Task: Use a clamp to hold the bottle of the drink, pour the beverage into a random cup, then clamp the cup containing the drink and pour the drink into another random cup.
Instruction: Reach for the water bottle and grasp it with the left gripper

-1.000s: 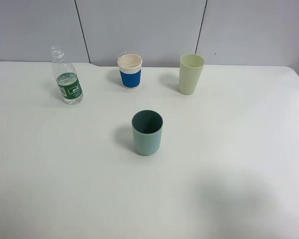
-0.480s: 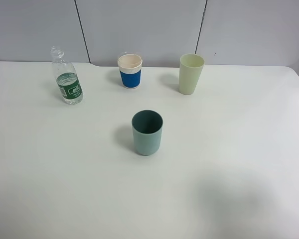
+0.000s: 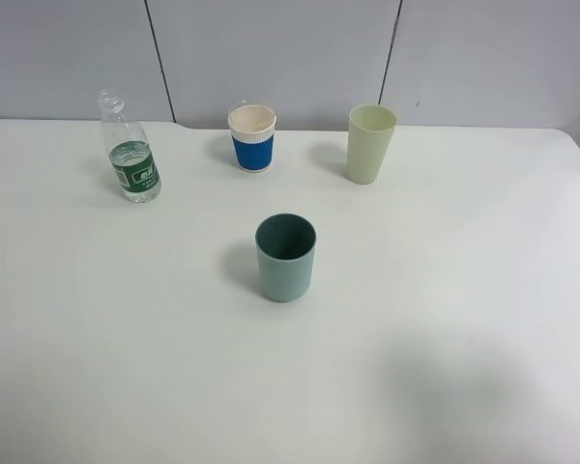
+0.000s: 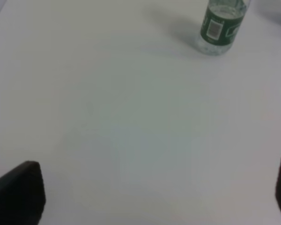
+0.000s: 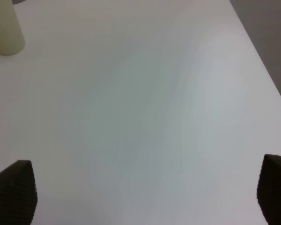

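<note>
Grippers nearest: left gripper (image 4: 150,192) and right gripper (image 5: 143,190) are spread wide above the table (image 3: 483,290), gripping nothing. Mid-table stands the teal tumbler (image 3: 285,257). Near the far left corner the bottle (image 3: 130,155) stands upright, well beyond the left gripper. The blue-sleeved white cup (image 3: 252,137) and pale green cup (image 3: 371,143) line the far edge.
</note>
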